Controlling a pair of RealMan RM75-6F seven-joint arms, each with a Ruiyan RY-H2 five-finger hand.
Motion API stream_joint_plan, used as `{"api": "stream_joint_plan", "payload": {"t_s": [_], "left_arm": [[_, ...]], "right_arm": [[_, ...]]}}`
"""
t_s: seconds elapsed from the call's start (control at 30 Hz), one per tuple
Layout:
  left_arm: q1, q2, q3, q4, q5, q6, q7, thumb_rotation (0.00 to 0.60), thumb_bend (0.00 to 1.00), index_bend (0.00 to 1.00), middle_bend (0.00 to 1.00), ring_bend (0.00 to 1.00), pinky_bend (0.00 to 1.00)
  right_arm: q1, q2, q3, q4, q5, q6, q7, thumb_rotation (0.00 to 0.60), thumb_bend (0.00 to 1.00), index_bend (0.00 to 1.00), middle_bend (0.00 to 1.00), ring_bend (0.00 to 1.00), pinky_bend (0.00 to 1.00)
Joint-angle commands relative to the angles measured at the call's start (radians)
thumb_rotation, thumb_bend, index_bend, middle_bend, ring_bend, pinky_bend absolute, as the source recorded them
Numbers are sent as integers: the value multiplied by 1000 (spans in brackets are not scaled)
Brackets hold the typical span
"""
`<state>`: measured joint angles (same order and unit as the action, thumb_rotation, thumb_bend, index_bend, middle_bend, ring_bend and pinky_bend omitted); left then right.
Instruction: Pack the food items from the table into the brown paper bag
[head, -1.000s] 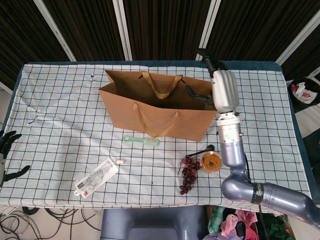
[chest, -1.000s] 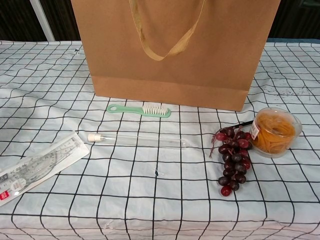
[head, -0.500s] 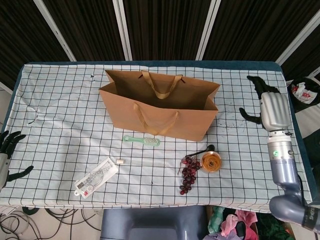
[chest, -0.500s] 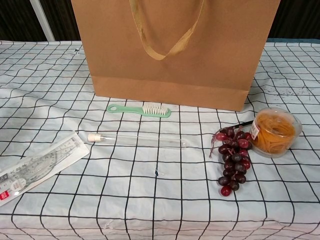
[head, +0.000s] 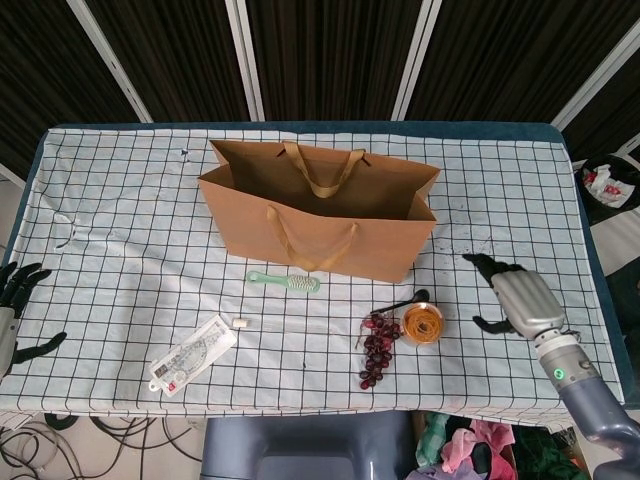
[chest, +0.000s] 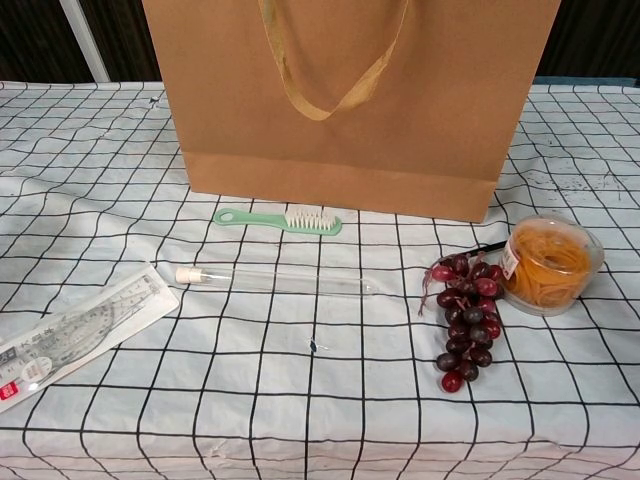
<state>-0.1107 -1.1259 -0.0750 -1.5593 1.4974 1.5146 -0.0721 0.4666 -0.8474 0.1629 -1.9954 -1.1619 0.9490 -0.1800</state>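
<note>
The grapes (head: 378, 350) lie with their long axis running toward the brown paper bag (head: 318, 222), stem end nearest it. The right hand (head: 513, 298), fingers spread and empty, hovers well right of them; the left hand (head: 15, 310) rests open at the table's left edge.

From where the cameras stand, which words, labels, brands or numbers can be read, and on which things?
No text can be read for certain.
Ruler set packet: red mark and small print at its lower left corner, too small and blurred to read.
Tub of rubber bands: a label on its left side, turned away, unreadable.
Brown paper bag, green brush, clear tube, grapes: no print visible.
</note>
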Motion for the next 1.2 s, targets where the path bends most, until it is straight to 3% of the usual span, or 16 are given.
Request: {"api": "stream_joint_plan", "payload": {"t_s": [0.03,0.23,0.53,0.93,1.2], "left_arm": [[0,1,-1,1,-1,1,-3,600,68,174,115,9,53],[0,1,-2,2,-2,0,-4,600,68,174,115,9,52],[3,-1,-4,3,-8,4,11,600,69,174,115,9,52],[2,-2,-6,2,-12,2,14,600,68,173,115,9,53],[2,-1,-6,1,-14,-1,16,600,68,173,114,9,52]], "right_arm": [[-18,-55,-53,-3,-52,-7,-14,600,197,92,99,212,256],[-37,-208,-78,55,-107,63,-34,600,194,92,98,211,256],[-7,-355,-84,140,-80,67,-118,600,156,90,98,199,256],[20,-456,-78,237,-34,83,-195,600,157,91,100,202,256],[37,-484,-77,266,-8,63,-192,600,157,94,164,251,264]]}}
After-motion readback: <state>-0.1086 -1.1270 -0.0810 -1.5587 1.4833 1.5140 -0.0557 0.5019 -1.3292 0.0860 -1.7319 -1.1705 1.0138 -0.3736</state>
